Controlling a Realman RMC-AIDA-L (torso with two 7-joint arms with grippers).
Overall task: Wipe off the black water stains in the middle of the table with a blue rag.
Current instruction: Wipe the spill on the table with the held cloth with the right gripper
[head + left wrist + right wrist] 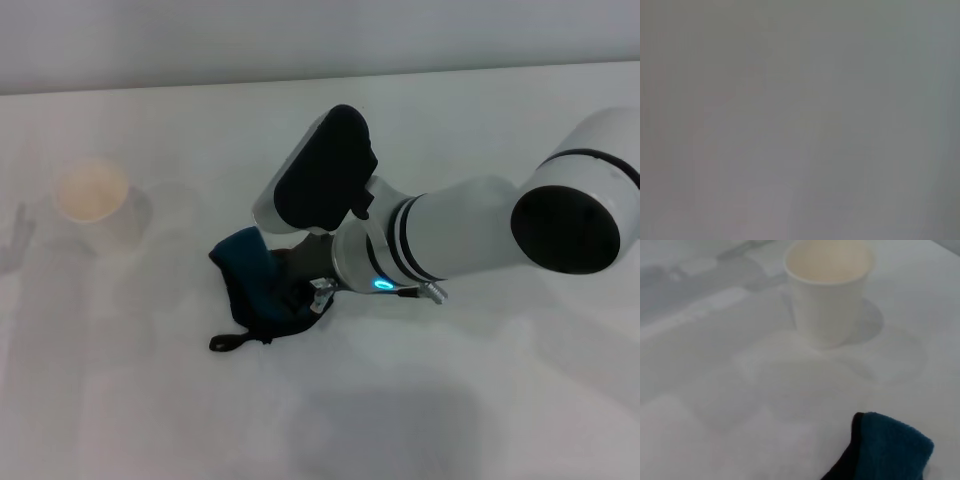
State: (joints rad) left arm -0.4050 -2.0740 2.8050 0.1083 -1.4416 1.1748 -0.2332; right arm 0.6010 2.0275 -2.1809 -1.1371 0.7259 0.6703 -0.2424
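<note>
The blue rag [248, 262] lies bunched on the white table [450, 400] near its middle, with its black edging and loop tab [226, 343] trailing toward the front. My right gripper [292, 296] reaches in from the right and presses down into the rag, shut on it. The right wrist view shows a raised corner of the rag [892, 450] over the bare table [715, 390]. No black stain shows in any view; the spot under the rag and gripper is hidden. My left gripper is out of view, and the left wrist view shows only flat grey.
A white paper cup [92, 195] stands upright to the left of the rag, a short way off; it also shows in the right wrist view [829, 287]. The table's far edge runs along the top of the head view.
</note>
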